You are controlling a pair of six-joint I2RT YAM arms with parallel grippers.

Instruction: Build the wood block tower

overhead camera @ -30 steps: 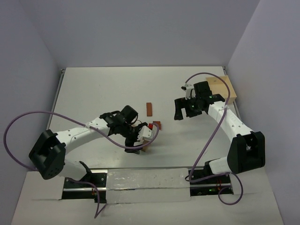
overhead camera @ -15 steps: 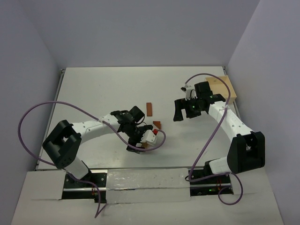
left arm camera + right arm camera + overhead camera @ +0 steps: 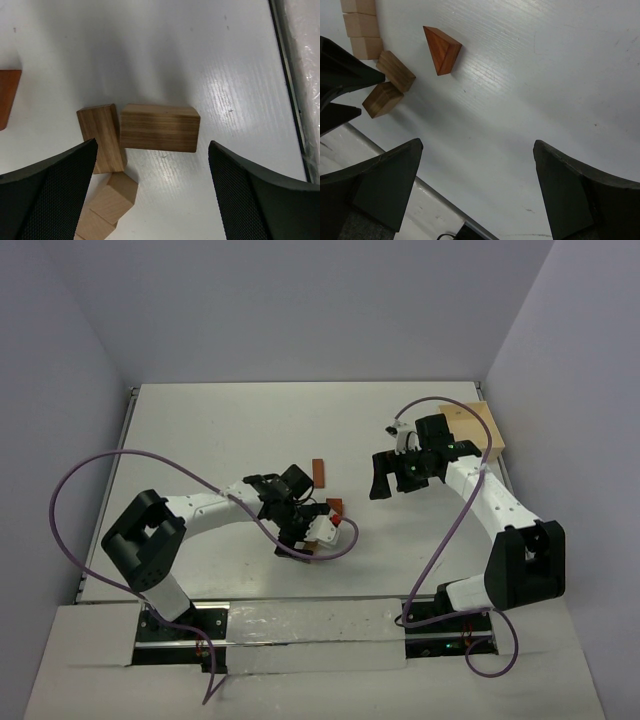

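Nothing is stacked: the pieces for the wood block tower lie flat on the table, bunched just beside the triangular wedge, on its side toward the arm bases. On my left wrist feed the slim bar sits between the wedge and the striped block, touching that block's end at an angle. A row of pale cubes runs off from the bar's other end, away from the wedge. A red bar lies alone on the wedge's far side.

My left gripper hangs right over the striped block with its jaws spread as wide as they go. One pad stands clear of the block's outer end and the other overhangs the slim bar. It holds nothing, and I see no pad touching wood.

My right gripper hovers apart from the wedge, on the side away from the bunch. It is also spread wide and empty, with only bare table between its pads.
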